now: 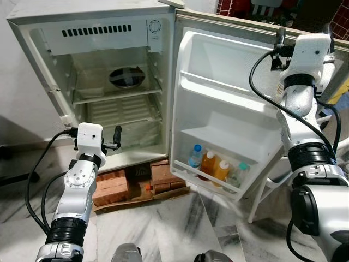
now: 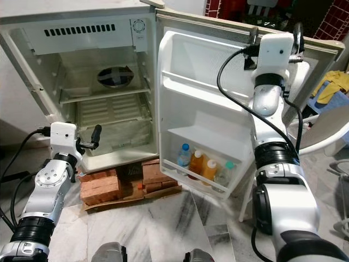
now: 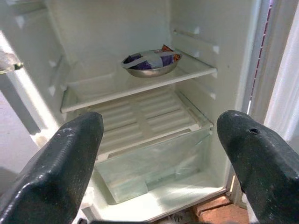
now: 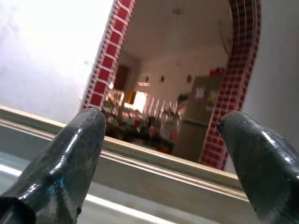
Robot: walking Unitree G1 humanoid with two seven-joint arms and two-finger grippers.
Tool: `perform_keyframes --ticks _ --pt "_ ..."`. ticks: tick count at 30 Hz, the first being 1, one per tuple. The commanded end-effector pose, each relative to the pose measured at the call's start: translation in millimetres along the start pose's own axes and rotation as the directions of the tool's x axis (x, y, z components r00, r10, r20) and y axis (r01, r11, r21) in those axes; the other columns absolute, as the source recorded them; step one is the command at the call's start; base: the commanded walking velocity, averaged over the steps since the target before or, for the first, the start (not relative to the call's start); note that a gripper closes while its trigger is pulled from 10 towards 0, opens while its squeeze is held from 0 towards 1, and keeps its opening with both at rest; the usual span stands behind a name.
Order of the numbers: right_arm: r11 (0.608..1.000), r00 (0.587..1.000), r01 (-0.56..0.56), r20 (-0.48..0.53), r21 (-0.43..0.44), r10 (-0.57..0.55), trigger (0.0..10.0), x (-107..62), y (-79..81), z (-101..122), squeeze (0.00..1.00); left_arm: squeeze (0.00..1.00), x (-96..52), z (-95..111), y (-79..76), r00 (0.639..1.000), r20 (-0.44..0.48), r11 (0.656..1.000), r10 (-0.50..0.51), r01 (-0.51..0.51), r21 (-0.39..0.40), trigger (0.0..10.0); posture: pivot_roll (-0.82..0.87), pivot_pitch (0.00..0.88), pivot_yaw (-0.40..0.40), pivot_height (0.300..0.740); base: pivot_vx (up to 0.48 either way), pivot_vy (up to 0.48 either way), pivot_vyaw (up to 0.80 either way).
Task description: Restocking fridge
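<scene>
Open fridge, nothing held yet

The fridge (image 1: 32,38) is stood open, with four bottles (image 1: 215,166) upright in the door's bottom rack. The left gripper (image 3: 159,154) is spread wide and empty, pointed into the fridge. The right gripper (image 4: 163,154), also spread, is raised above the door's top edge, nearer the bottles.

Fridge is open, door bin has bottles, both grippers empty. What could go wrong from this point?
1. The right gripper is raised at the top edge of the open door; a push there could swing it and rattle the bottles in the bottom bin.
2. The fridge stands on bricks, so a bump from the open left gripper might rock it.
</scene>
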State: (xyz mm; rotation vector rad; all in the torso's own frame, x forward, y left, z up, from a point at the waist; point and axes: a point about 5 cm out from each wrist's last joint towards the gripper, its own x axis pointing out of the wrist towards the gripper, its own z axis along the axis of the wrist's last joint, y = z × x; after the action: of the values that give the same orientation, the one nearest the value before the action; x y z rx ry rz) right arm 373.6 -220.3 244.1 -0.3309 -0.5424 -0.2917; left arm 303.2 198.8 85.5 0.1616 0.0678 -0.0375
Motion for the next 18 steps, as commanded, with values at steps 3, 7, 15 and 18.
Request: perform_keyframes --ticks 3,7,15,18 --pt "0.999 0.997 -0.038 0.072 -0.001 0.038 10.0 -4.7 4.5 11 1.00 0.00 3.8 5 1.6 1.000 0.011 1.000 -0.003 0.003 0.014 10.0 0.10 0.000 -0.020 0.740 0.000 0.000 0.00" --pt "0.991 0.985 -0.123 0.126 0.056 0.115 10.0 -16.6 16.5 23 0.51 0.00 3.6 9 0.0 0.999 0.045 1.000 -0.014 0.014 -0.010 10.0 0.10 0.000 -0.018 0.740 0.000 0.000 0.00" --pt "0.974 0.967 -0.219 0.144 0.063 0.209 10.0 -53.9 38.0 30 0.00 0.00 7.2 13 -6.8 0.998 0.060 1.000 -0.011 0.012 -0.017 10.0 0.09 0.000 -0.011 0.740 0.000 0.000 0.00" --pt "0.974 0.968 -0.219 0.136 0.064 0.209 10.0 -56.3 40.0 29 0.00 0.00 7.4 13 -7.5 0.998 0.060 1.000 -0.016 0.017 -0.018 10.0 0.09 0.000 -0.008 0.740 0.000 0.000 0.00"
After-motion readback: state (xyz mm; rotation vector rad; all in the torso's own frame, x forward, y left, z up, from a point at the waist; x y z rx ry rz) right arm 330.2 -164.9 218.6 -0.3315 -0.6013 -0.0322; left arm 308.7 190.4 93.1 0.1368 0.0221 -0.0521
